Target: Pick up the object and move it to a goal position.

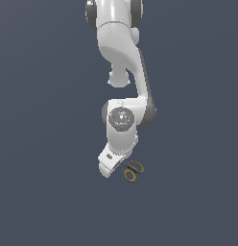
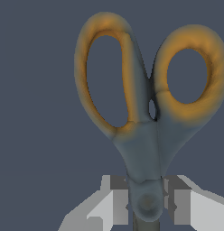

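- The white two-fingered claw (image 2: 147, 205) is clamped on the small pair of scissors with grey metal body and two orange-yellow loop handles (image 2: 145, 113), one grey pad (image 2: 119, 200) on each side of the pivot.
- Both loops stick out past the fingertips, side by side, one long and oval, the other rounder.
- In the exterior view the scissors (image 1: 133, 171) sit just beside the tilted white hand of the white robot arm (image 1: 122, 96), towards the exterior view's right.
- Around them lies a plain dark blue-grey surface (image 1: 44, 192); no container shows.
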Robot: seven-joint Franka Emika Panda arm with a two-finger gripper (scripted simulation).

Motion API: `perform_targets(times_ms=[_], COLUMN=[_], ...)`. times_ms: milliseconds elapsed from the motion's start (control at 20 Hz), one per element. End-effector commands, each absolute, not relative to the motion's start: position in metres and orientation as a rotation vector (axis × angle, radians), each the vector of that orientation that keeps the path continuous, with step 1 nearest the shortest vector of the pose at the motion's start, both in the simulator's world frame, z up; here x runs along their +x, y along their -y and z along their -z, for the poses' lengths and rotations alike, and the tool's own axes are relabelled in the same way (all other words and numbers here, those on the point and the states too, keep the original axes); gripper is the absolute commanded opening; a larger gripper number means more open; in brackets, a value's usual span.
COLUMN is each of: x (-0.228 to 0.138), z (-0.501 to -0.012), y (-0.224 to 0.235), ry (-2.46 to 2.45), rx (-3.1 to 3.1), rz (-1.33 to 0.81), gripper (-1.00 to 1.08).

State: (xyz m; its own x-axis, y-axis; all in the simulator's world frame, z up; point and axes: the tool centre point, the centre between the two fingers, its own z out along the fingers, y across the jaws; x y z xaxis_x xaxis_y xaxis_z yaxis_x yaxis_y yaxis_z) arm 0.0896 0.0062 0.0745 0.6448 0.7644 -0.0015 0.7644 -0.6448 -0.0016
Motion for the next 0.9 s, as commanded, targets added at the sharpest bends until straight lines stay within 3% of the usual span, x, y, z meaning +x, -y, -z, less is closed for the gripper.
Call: perform_targets(times_ms=[0, 400, 850], x=[0.093, 0.101, 0.106], z=[-0.100, -0.162, -0.181], y=[0.004, 0.030, 0.039], ry=[1.324, 1.324, 1.323], rx=[-2.849, -2.848, -2.849], rz=[-0.001, 0.000, 0.000], gripper=[-1.00, -1.00, -1.00])
